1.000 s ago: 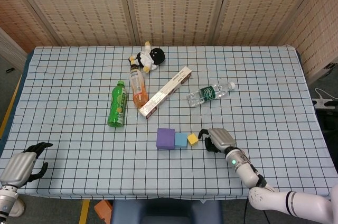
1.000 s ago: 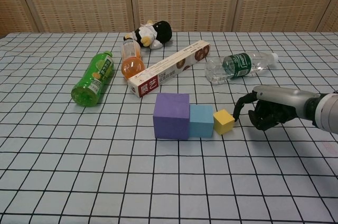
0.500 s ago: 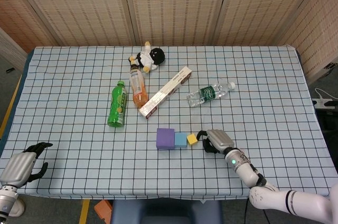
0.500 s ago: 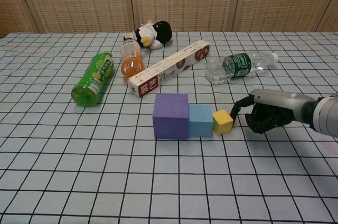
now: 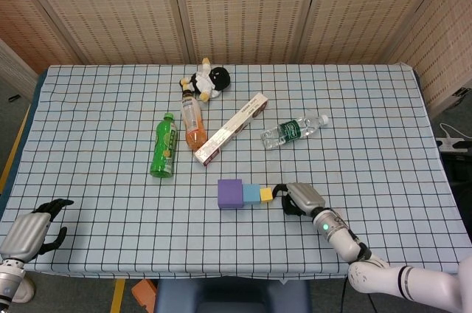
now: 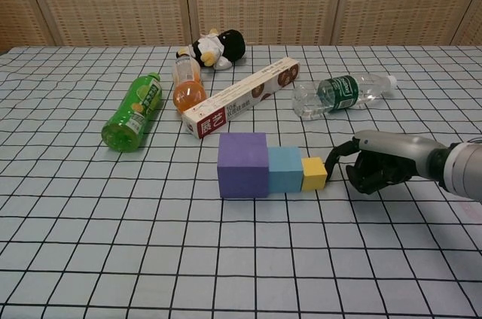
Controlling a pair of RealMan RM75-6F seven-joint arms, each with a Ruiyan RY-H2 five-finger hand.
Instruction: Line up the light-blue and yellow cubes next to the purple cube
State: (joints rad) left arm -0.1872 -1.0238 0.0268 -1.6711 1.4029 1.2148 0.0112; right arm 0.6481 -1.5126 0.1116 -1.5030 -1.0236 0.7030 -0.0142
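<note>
The purple cube [image 5: 231,193] [image 6: 243,164], the light-blue cube [image 5: 252,194] [image 6: 285,169] and the small yellow cube [image 5: 266,195] [image 6: 314,174] stand side by side in one row, touching, near the table's front middle. My right hand [image 5: 302,198] [image 6: 384,161] lies on the cloth just right of the yellow cube. Its fingers are curled in and one dark fingertip [image 6: 331,156] touches the cube's right side; it holds nothing. My left hand [image 5: 33,230] rests at the front left corner, far from the cubes, fingers apart and empty. The chest view does not show it.
Behind the cubes lie a green bottle [image 5: 164,146], an orange-drink bottle [image 5: 192,119], a long snack box [image 5: 231,128] and a clear water bottle [image 5: 293,129]. A plush toy [image 5: 206,79] sits further back. The checked tablecloth [image 5: 369,106] covers the whole table.
My right hand has slid left and pushed the yellow cube from a tilted, slightly apart spot until it sits square against the light-blue cube. The left hand has not moved.
</note>
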